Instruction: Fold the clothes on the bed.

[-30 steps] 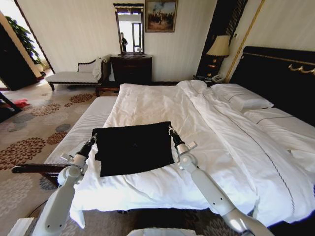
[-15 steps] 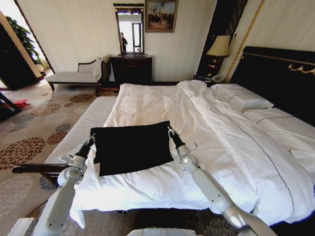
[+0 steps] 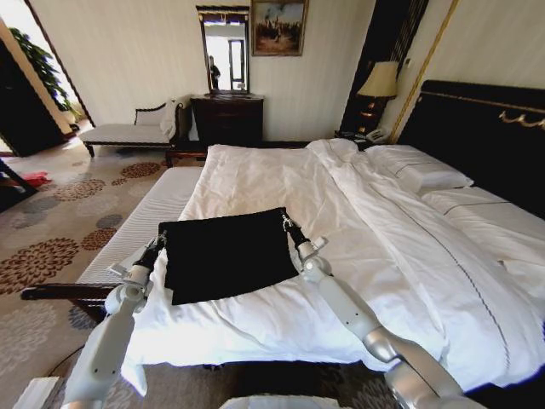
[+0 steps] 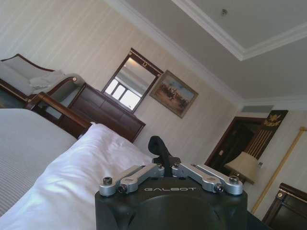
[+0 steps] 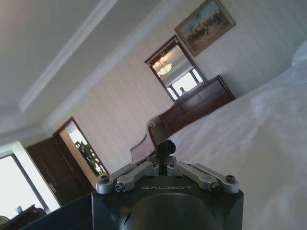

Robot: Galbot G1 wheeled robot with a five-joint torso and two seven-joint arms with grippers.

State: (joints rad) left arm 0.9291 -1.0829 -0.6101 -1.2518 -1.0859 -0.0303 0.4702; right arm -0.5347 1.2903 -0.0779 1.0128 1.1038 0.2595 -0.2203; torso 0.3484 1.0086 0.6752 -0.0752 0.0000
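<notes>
I am looking down the bed (image 3: 400, 256), its white duvet rumpled toward the dark headboard (image 3: 485, 136), with a striped bench (image 3: 140, 217) alongside on my left. The black T-shirt (image 3: 226, 254) hangs from both my grippers near the foot of the bed as a dark rectangle, lettering hidden, apparently already partly folded. My left gripper (image 3: 158, 242) sits at the shirt's far left corner and my right gripper (image 3: 287, 226) at its far right corner, a symmetrical hold that I judge is meant to keep the far edge taut so the cloth moves as one sheet. In both wrist views the fingers (image 4: 160, 148) (image 5: 165, 147) are pressed together into a single dark tip, closed; the fabric between them cannot be made out there, so I read the pinch on the shirt from the head view alone.
</notes>
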